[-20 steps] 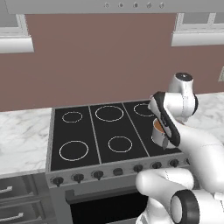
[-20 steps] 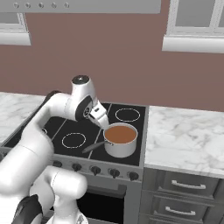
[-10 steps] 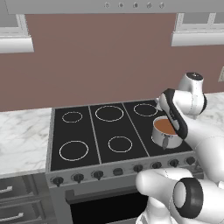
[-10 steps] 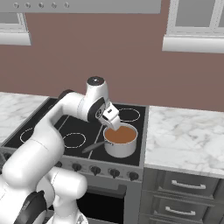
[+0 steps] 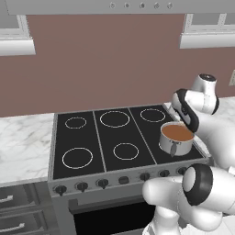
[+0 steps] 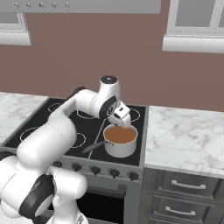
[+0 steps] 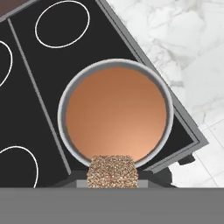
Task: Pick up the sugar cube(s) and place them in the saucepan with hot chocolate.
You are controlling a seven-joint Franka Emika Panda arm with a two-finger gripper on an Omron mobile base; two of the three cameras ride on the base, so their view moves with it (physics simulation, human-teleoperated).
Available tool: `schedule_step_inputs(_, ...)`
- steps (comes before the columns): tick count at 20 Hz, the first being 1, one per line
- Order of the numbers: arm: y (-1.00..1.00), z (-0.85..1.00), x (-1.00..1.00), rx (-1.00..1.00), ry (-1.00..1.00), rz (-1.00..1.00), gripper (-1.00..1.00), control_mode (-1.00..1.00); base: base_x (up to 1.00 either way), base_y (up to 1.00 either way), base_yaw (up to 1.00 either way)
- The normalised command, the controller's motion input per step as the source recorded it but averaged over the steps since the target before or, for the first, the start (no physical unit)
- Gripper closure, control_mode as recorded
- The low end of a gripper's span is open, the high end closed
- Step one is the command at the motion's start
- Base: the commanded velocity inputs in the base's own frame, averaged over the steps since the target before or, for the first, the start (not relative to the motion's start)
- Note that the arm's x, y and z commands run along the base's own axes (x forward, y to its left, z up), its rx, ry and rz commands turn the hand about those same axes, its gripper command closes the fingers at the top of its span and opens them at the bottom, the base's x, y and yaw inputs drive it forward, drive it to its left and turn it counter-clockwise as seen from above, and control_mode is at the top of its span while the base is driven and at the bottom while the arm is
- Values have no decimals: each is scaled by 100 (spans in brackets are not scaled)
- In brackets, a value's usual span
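The sugar cube (image 7: 112,170), tan-brown and speckled, sits clamped between my dark fingertips at the bottom of the hand view. My gripper (image 7: 112,176) is shut on it and hangs above the back rim of the saucepan (image 7: 61,114), a shiny steel pot of brown hot chocolate. From the right base view the gripper (image 6: 125,121) points down over the back edge of the saucepan (image 6: 119,148), whose short handle sticks out to the left. From the left base view the hand hovers just behind the saucepan (image 5: 176,147) on the front right burner.
The black stovetop (image 5: 92,137) carries several ringed burners with a row of knobs (image 5: 102,183) along its front. Marble counter (image 6: 188,135) lies right of the stove, with drawers (image 6: 183,186) below it. A brown wall rises behind.
The arm has swung to the right across the stove, carrying the hand from beside the saucepan to above it. The saucepan has stayed put.
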Motion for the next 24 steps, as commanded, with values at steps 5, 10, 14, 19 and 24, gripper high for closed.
schedule_step_inputs(5, -16, -18, 12, -5, 5, 1, 100, -100, 0, 0, 0)
schedule_step_inputs(10, -10, -31, 0, -10, 3, 0, 100, -100, 0, 0, 0)
schedule_step_inputs(14, -18, -37, 0, -8, 0, 0, 100, -100, 0, 0, 0)
schedule_step_inputs(19, -8, -22, 0, 0, -1, 1, 100, -100, 0, 0, 0)
schedule_step_inputs(24, 0, -11, 16, 0, 0, 0, 100, -100, 0, 0, 0)
